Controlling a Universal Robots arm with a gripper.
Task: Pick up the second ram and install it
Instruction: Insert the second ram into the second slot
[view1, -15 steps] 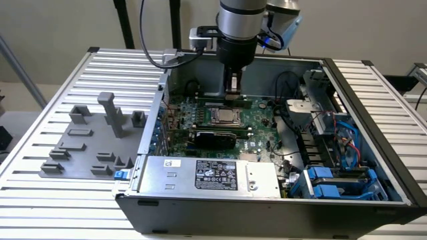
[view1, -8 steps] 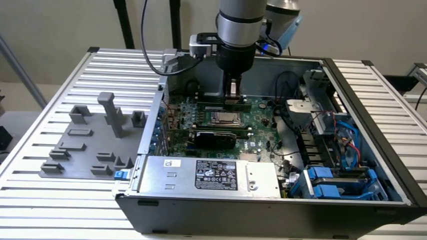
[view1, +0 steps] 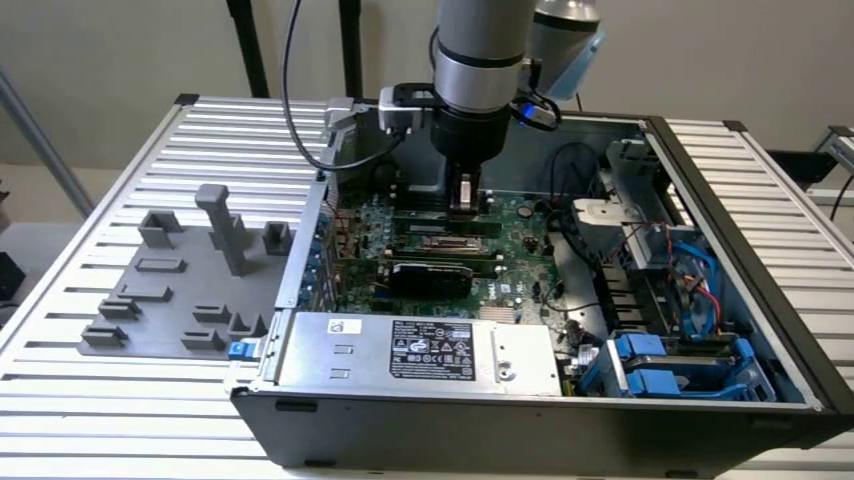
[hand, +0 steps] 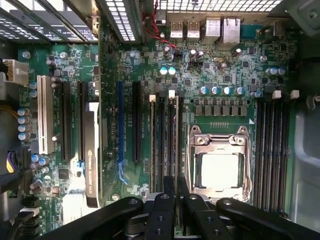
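My gripper (view1: 463, 208) reaches down into the open computer case (view1: 747, 300), with its tips low over the memory slots of the green motherboard (view1: 514, 215). In the wrist view its two black fingers (hand: 170, 192) stand almost together, so the gripper (hand: 176, 186) is shut on a thin edge. That edge is the second ram (hand: 175, 140), seen edge-on as a dark strip along a slot beside the CPU socket (hand: 219, 167). A neighbouring slot (hand: 161, 135) also holds a stick. How deep the second ram sits I cannot tell.
A grey holder plate (view1: 160, 290) with upright blocks lies on the slatted table at the exterior view's left. The silver power supply (view1: 414, 350) fills the case's front. Blue drive brackets (view1: 674, 365) and cables (view1: 587, 215) crowd the exterior view's right. A black expansion card (hand: 90, 150) stands near the slots.
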